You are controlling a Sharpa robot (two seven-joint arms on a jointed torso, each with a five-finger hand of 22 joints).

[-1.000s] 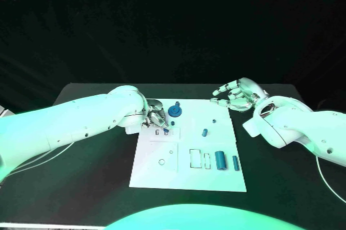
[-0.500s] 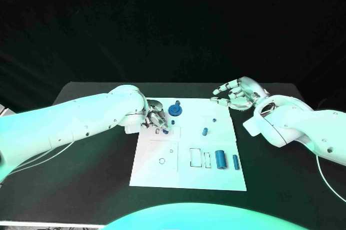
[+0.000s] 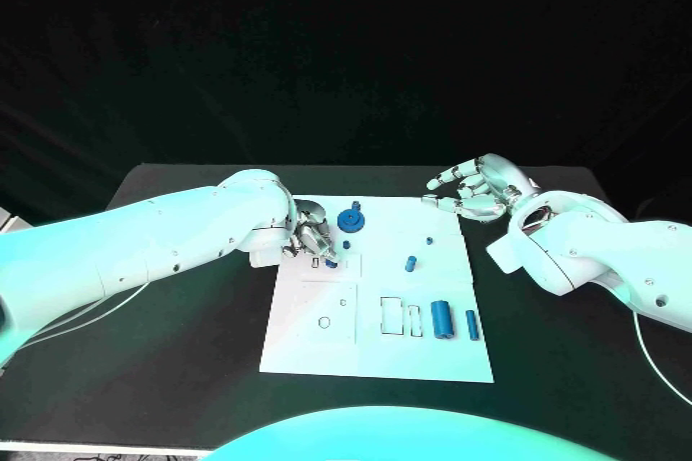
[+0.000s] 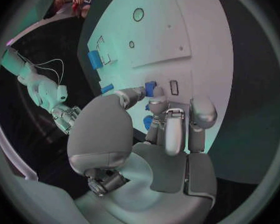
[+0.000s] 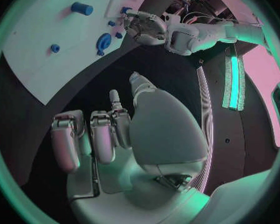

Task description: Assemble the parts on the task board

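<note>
On a black table lay the white task board, a long plate set in the middle between the robot's two white arms. At the board's far left corner the left hand was held above the plate, fingers bunched downward; the left wrist view showed a small blue part pinched between its thumb and a fingertip, held above the board's surface beside a small rectangular slot. Just beyond that hand, near the board's far edge, stood a round blue part with a stem, gear-like in outline. Toward the middle of the board stood a small blue peg, with a much smaller blue dot just beside it. Nearer the robot, on the board's right side, a thick blue cylinder and a thinner blue pin lay side by side, lengthwise, close but apart, next to an outlined rectangular recess. A small round hole marked the board's left side. The right hand was raised off the board past its far right corner, well apart from every part; its fingers were curled loosely inward and separated, and the right wrist view showed nothing in its palm.
</note>
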